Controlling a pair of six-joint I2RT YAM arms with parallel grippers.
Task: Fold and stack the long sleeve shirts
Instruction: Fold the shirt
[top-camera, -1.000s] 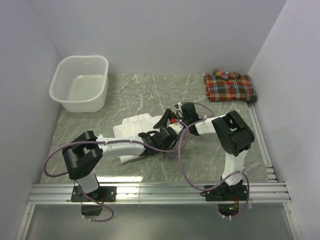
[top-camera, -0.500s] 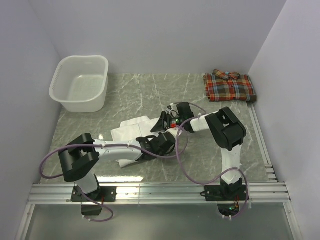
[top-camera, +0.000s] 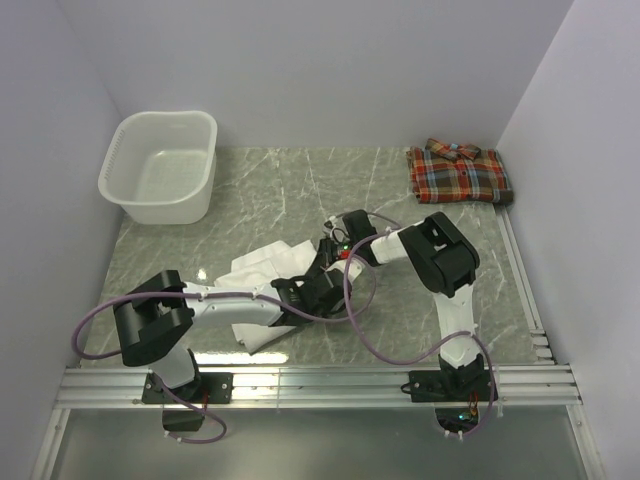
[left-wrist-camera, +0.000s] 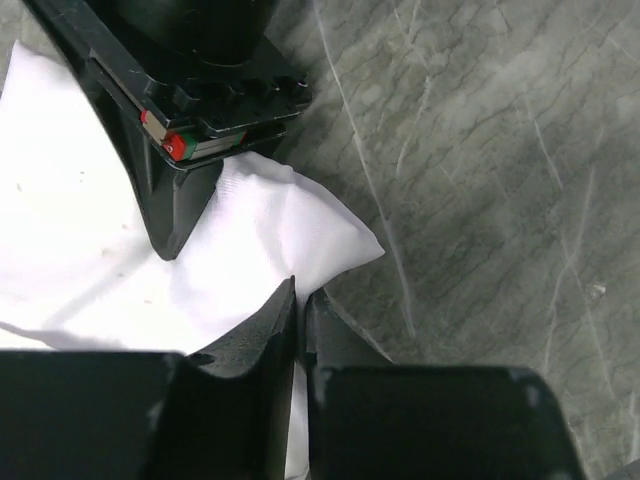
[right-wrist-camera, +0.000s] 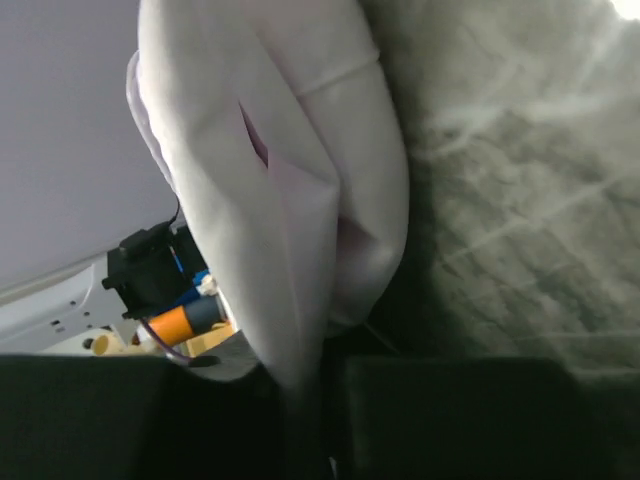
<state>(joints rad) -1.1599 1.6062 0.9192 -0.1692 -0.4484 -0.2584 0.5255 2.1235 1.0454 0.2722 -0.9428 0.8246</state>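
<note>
The bench (top-camera: 250, 195) carries a white basket (top-camera: 160, 165) at its far left corner. The white shirt (top-camera: 258, 268) lies crumpled at centre; the plaid shirt (top-camera: 458, 173) sits folded at the far right corner (well apart). My left jaws, nearly closed, pinch the white shirt's edge; my right jaws, narrow, grip a fold of it.

A robotics lab test cell. Plain pale walls (top-camera: 330, 70) box in a marble-patterned table (top-camera: 300, 190) on three sides, and aluminium rails (top-camera: 320, 385) run along its near edge, carrying two cabled robot arms (top-camera: 215, 298). A laundry basket (top-camera: 160, 207) and a folded plaid shirt (top-camera: 458, 175) sit in the far corners like staged props.
</note>
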